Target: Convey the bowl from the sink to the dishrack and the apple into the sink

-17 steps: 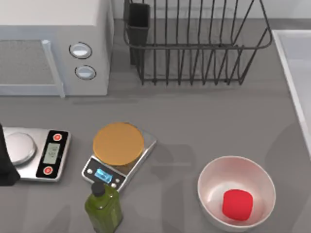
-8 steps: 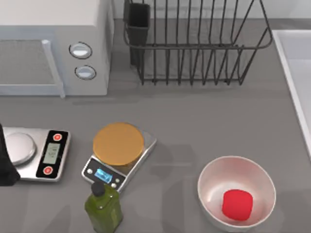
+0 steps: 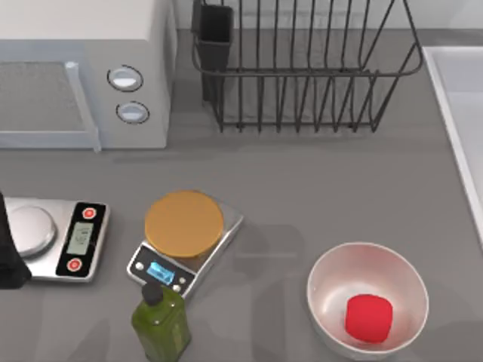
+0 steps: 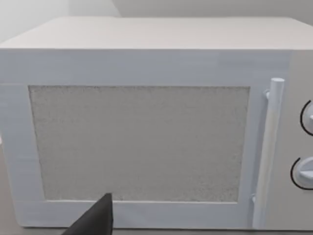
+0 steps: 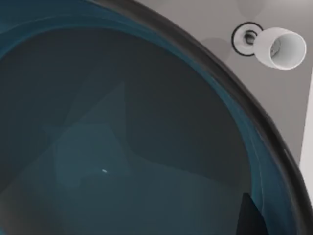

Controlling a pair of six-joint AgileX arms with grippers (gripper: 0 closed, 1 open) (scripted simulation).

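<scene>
The teal-blue bowl [image 5: 122, 137] lies on the grey floor of the sink [image 5: 215, 19], seen from close above in the right wrist view. A dark piece of my right gripper [image 5: 250, 218] pokes in at the bowl's rim. The red apple [image 3: 368, 317] rests inside a pale white bowl [image 3: 323, 265] at the front right of the table. At the back stands the black wire dishrack [image 3: 302, 72] with its cutlery cup [image 3: 215, 34]. The sink's light rim [image 3: 453, 105] runs along the right edge. My left arm [image 3: 9, 249] is parked at the left edge, and its gripper [image 4: 95, 220] faces the microwave.
A white microwave [image 3: 83, 68] fills the back left. Two kitchen scales sit at the front left, one silver [image 3: 56, 237] and one with a tan round plate [image 3: 184, 222]. An olive-green bottle [image 3: 160, 324] stands just in front of it. A drain and white spout [image 5: 279, 46] lie beyond the bowl.
No object has moved. A faint shadow near the sink's edge has drifted toward the front right corner of the table.
</scene>
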